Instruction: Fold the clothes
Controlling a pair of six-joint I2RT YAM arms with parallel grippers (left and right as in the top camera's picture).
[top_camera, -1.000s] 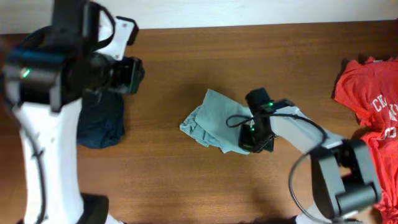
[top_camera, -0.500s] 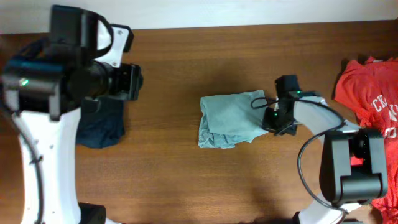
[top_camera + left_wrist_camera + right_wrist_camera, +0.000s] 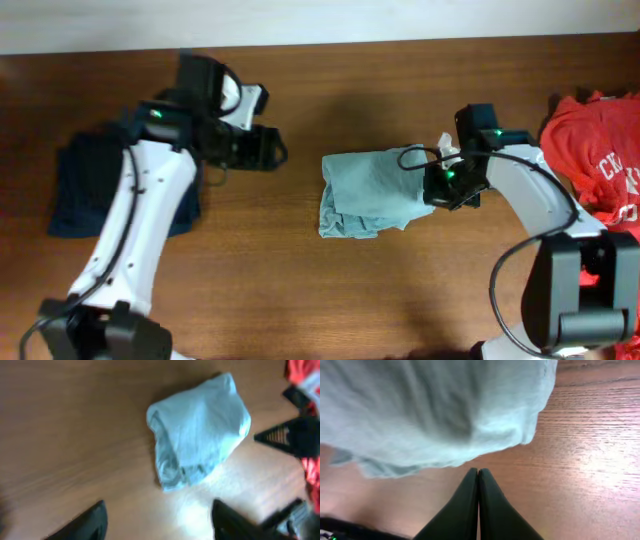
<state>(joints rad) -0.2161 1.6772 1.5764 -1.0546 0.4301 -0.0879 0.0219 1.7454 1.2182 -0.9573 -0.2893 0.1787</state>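
Note:
A light teal garment lies bunched and partly folded at the table's middle; it also shows in the left wrist view and the right wrist view. My right gripper is at the garment's right edge, fingers shut with nothing between them, tips just at the cloth's hem. My left gripper is open and empty, above bare table left of the teal garment. A dark navy garment lies at the far left.
A pile of red clothes lies at the table's right edge and shows in the left wrist view. Bare wood table lies between the garments and along the front.
The right gripper pulled the teal garment to the right and turned it a little, then stayed at its right edge. The left arm swung off the navy garment toward the middle.

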